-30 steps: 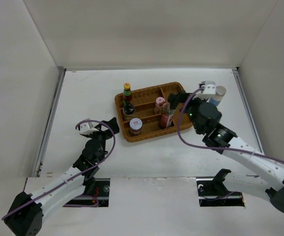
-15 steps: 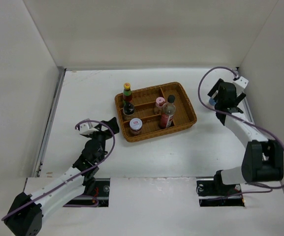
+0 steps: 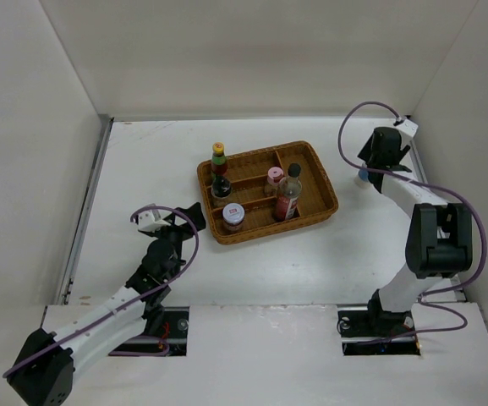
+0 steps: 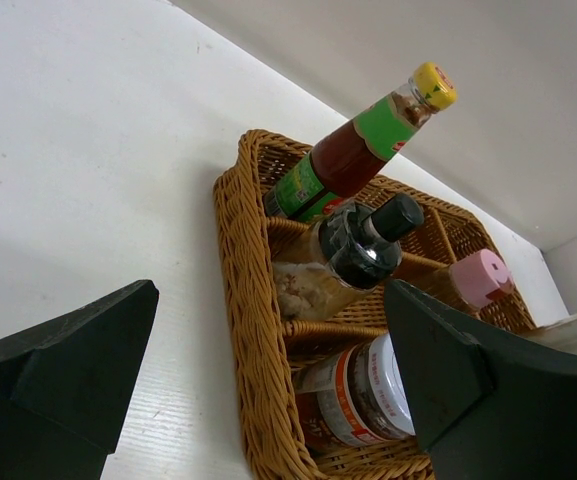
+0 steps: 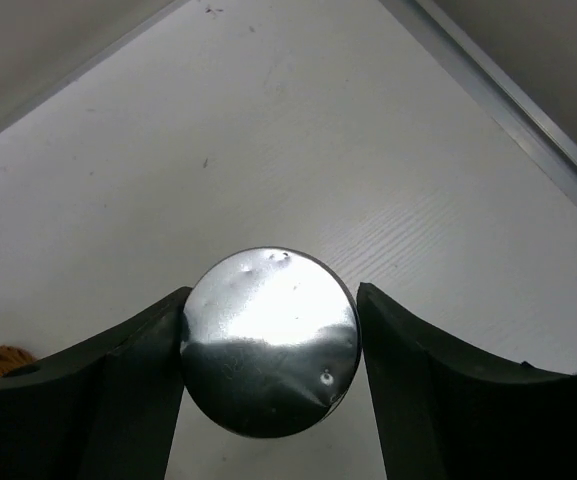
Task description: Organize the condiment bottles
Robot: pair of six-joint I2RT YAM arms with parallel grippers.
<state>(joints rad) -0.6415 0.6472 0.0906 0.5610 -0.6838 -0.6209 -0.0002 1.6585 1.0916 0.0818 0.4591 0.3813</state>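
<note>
The tabletop (image 3: 142, 169) carries a divided wicker tray (image 3: 277, 227) at its centre. The dividers hold each bottle upright and apart from the next.

The right arm (image 3: 404, 190) reaches to the far right corner, because the only bottle outside the tray stands there.

In the tray's right part stands the tall black-capped bottle (image 3: 287, 196). The yellow-capped bottle (image 3: 219, 173) occupies the far-left compartment.

The left claw (image 3: 189, 213) is fully spread and empty. It sits near the tray's left end, probably to leave the right arm's route free.

The right claw (image 5: 271, 295) comes from above onto the white shaker (image 5: 268, 340). Its fingers meet the grey cap on both sides with no gap showing, so a grip appears made. A hold this high suits lifting the shaker upright over the tray wall.

The pink-lidded jar (image 3: 274, 178) sits just beside the tall bottle. The red-white-lidded jar (image 3: 233, 216) fills the near-left compartment.
</note>
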